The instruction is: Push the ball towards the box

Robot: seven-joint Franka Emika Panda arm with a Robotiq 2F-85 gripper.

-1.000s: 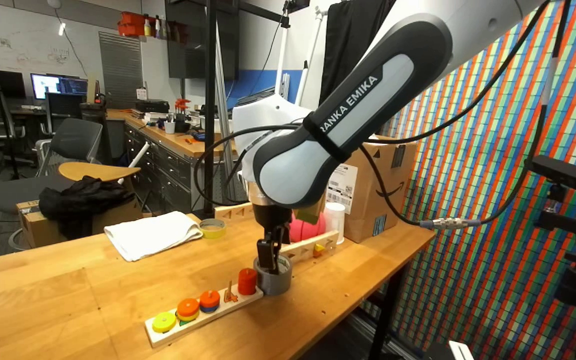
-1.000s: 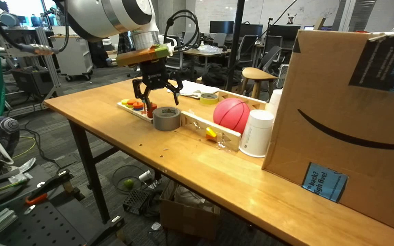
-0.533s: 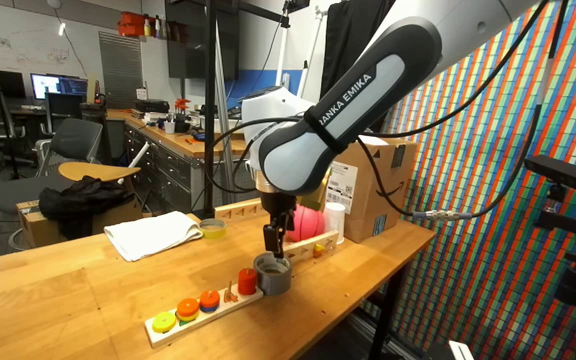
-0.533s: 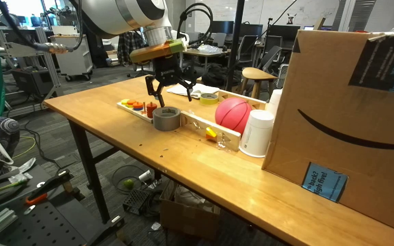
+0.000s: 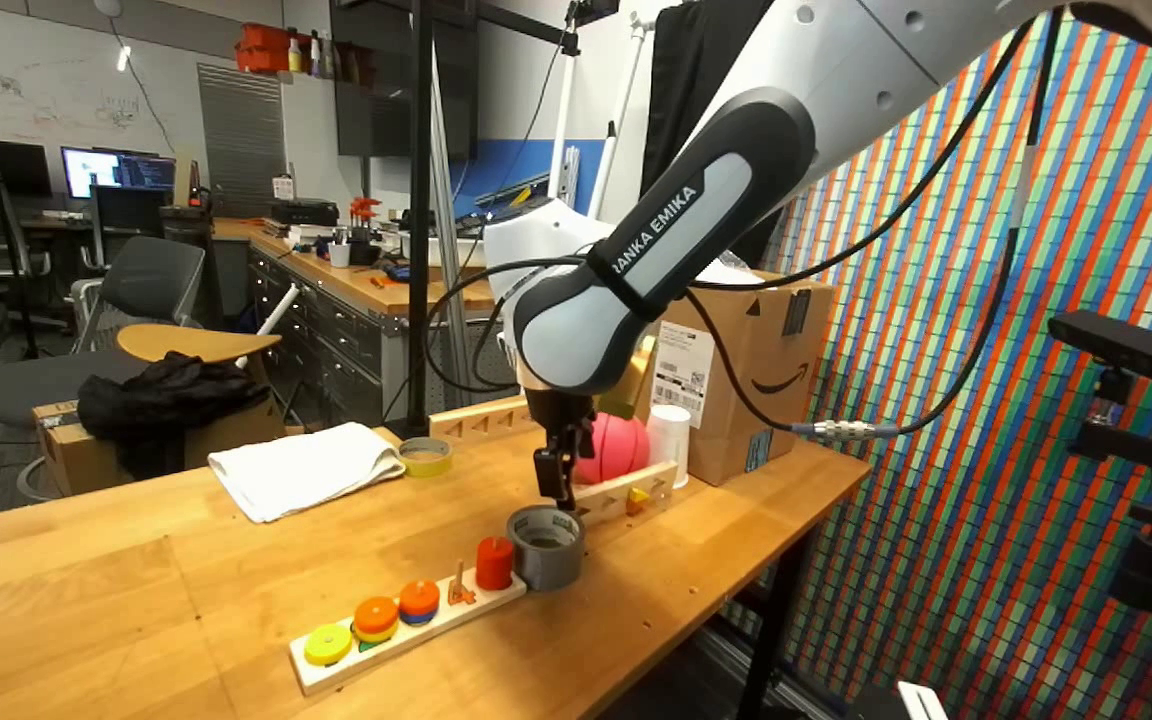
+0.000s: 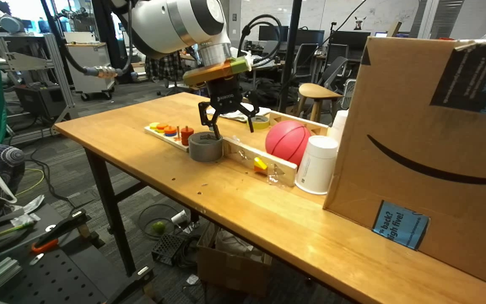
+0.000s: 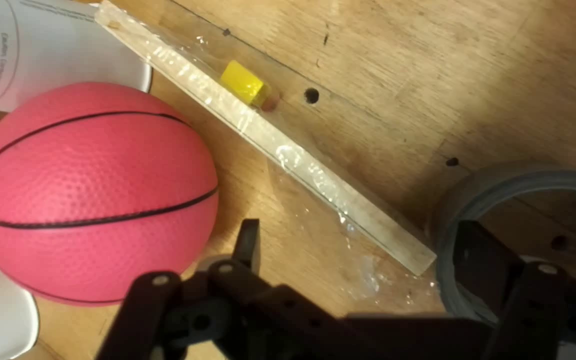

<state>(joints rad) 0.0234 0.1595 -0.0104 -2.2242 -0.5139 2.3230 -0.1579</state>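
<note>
The ball (image 6: pixel 288 141), pink-red with dark seams, rests on the table between two wooden strips, close by white cups. It also shows in the wrist view (image 7: pixel 93 195) and, partly hidden by the gripper, in an exterior view (image 5: pixel 618 448). The box (image 6: pixel 395 122), large brown cardboard, stands beyond the cups; it also shows in an exterior view (image 5: pixel 761 390). My gripper (image 6: pixel 234 134) is open and empty, pointing down, on the ball's side away from the box. In the wrist view (image 7: pixel 358 230) one finger is near the ball with a small gap and the other is over the grey tape roll (image 7: pixel 448 225).
An upside-down white cup (image 6: pixel 317 164) stands between ball and box, with another cup (image 6: pixel 340 124) behind. The near wooden strip (image 6: pixel 243 154) and far strip (image 5: pixel 481 422) flank the ball. A peg strip (image 5: pixel 406 640), yellow tape (image 5: pixel 426 457) and white cloth (image 5: pixel 306 470) lie on the table.
My gripper has moved from over the tape roll and peg strip towards the ball and box, staying open. The ball sits very slightly nearer the box than one second ago.
</note>
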